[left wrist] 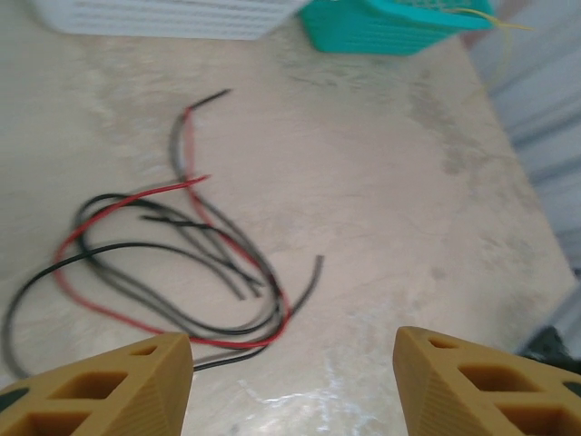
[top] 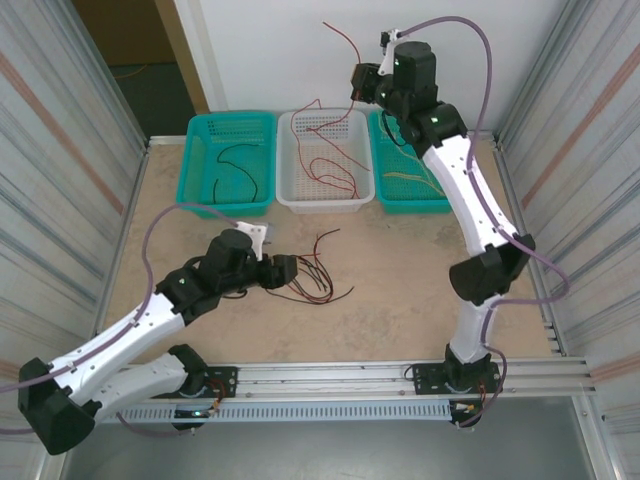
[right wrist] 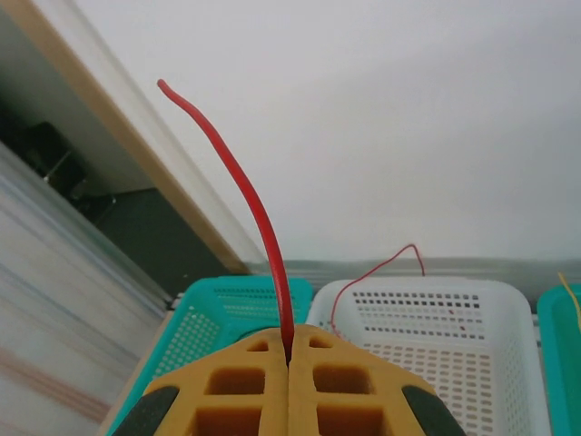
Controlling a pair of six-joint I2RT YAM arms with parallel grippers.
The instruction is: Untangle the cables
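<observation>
With the right gripper (top: 362, 82) raised high over the far baskets in the top view, pinched a red cable (top: 343, 40) between jaws pressed together, its loose end curling up against the back wall. Held the left gripper (top: 290, 268) low over the table (top: 420, 300), just left of a tangle of red and black cables (top: 318, 282) lying near the middle. Found three baskets along the far edge: a left teal basket (top: 225, 208) with a black cable (top: 232, 160), a white basket (top: 325, 205) with more red cable (top: 335, 172), and a right teal basket (top: 412, 206) with a pale yellow cable (top: 405, 178).

From the left wrist, saw the left gripper (left wrist: 290, 359) spread wide around nothing, with the tangle (left wrist: 182, 263) flat on the table just beyond the fingertips and not touching them.

From the right wrist, saw the right gripper (right wrist: 289, 350) closed tight on the red cable (right wrist: 254, 209), which stood up from the seam between the fingers. Made out the white basket (right wrist: 427, 318) below.
</observation>
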